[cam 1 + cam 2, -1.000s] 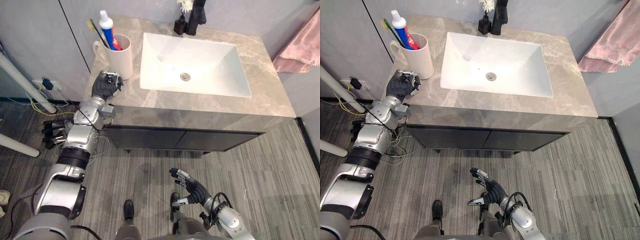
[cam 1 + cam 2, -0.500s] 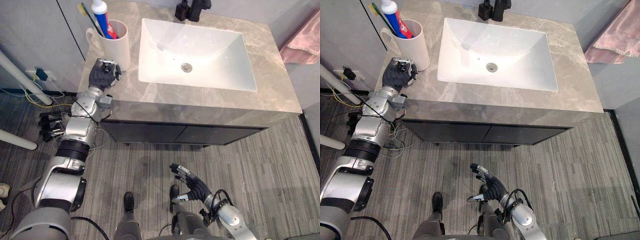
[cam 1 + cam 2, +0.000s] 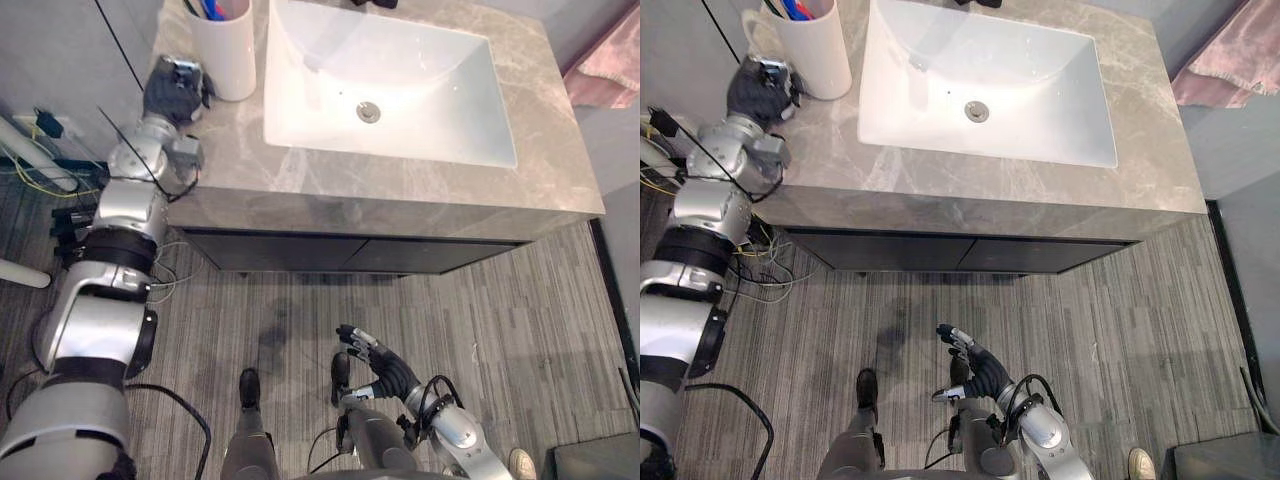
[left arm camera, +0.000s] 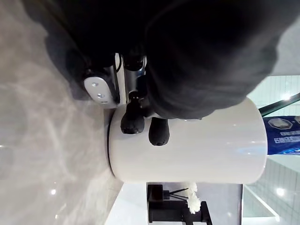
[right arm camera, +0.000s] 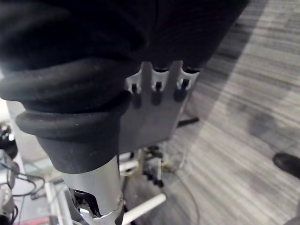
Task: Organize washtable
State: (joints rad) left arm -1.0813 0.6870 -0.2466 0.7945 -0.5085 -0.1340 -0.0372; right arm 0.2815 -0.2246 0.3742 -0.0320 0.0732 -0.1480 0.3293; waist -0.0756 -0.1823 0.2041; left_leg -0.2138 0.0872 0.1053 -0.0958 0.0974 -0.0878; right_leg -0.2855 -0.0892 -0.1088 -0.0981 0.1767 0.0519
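Observation:
A white cup [image 3: 224, 55] with a toothbrush and a toothpaste tube in it stands at the far left corner of the grey marble washtable [image 3: 300, 190], left of the white sink [image 3: 300, 60]. My left hand [image 3: 175, 88] rests on the counter just beside the cup, on the near left of it, fingers curled and holding nothing. In the left wrist view its dark fingertips [image 4: 132, 119] lie close against the cup [image 4: 197, 145] wall. My right hand [image 3: 385, 370] hangs low over the floor in front of the cabinet, fingers relaxed and open.
A black tap [image 3: 375, 3] stands behind the sink. A black vase with white flowers [image 4: 176, 211] stands at the back of the counter. A pink towel [image 3: 610, 60] hangs to the right. Cables lie on the floor at the left.
The camera has moved, so the washtable sits higher in the picture. My left hand stays curled beside the cup. The right hand has hardly moved.

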